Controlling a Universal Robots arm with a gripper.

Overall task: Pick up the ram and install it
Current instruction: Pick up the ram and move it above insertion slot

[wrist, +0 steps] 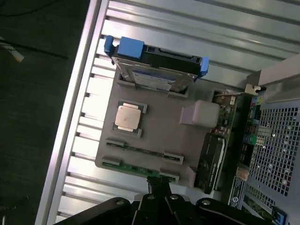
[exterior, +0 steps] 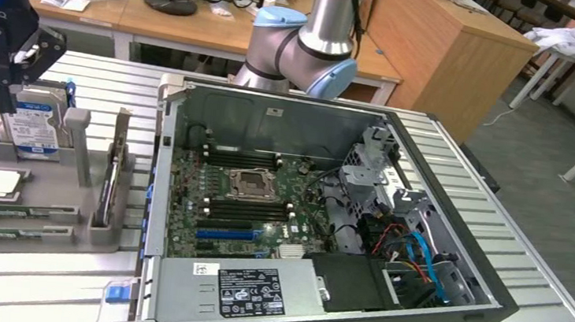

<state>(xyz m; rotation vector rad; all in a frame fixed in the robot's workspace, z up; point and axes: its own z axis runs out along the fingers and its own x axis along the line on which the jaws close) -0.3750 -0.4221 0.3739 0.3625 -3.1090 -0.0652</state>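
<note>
Wrist view, nearest first: gripper point(wrist: 157, 181) with black fingers pressed together, nothing clamped between them, tips seen against the near edge of the grey tray point(wrist: 159, 133). Just past the tips, the ram point(wrist: 133, 167), a green stick standing on its long edge in the outermost slot of the tray. Alongside it, a second stick point(wrist: 140, 150) in the next slot. Farther on, the processor point(wrist: 128, 117) in its square recess, then the hard drive point(wrist: 155, 78) standing on edge in a blue-tabbed bracket.

Exterior view supplies height and surroundings. Gripper raised above the tray, touching none of the parts. Ram unlifted at the tray's front edge. On the exterior view's right, just beside the tray, the open computer case point(exterior: 270, 116) with motherboard point(exterior: 262, 206) exposed. Behind the case, the robot arm point(exterior: 314, 45).
</note>
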